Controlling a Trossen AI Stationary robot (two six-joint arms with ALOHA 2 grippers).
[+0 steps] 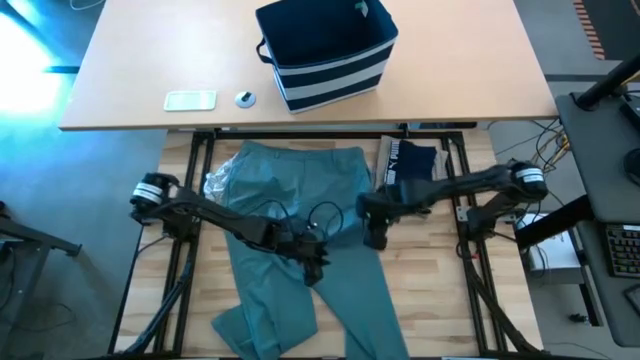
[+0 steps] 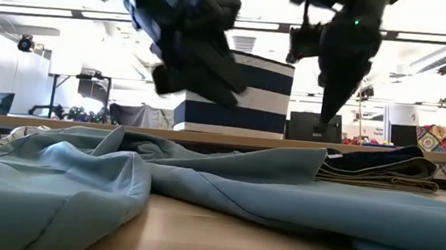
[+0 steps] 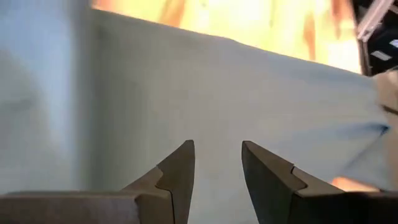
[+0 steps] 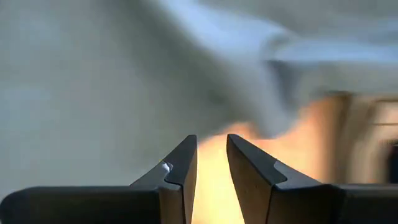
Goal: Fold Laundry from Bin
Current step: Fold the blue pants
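The teal garment (image 1: 300, 235) lies spread across my wooden work table (image 1: 430, 290), its two legs running toward the near edge, one leg bent and rumpled at the near left. In the low view its folds (image 2: 81, 169) rise in soft ridges across the front of the table. At its far right corner sits a folded stack: a navy piece with white print (image 1: 410, 160) over a tan one (image 2: 380, 178), touching the teal cloth's edge. A grey-white crumpled bit (image 1: 218, 182) peeks out at the teal garment's far left side.

My left gripper (image 1: 312, 262) hangs over the middle of the teal garment, between the legs; its fingers (image 3: 180, 171) stand a little apart with only cloth beneath them, holding nothing. My right gripper (image 1: 375, 235) hovers at the garment's right edge, its fingers (image 4: 183, 165) also slightly parted and empty, above cloth and bare wood.

The bin (image 1: 325, 50) stands well apart on the farther tan table (image 1: 480, 70), navy with white stripes. Left of it on that table lie a pale flat card (image 1: 190, 99) and a small round thing (image 1: 245, 98).
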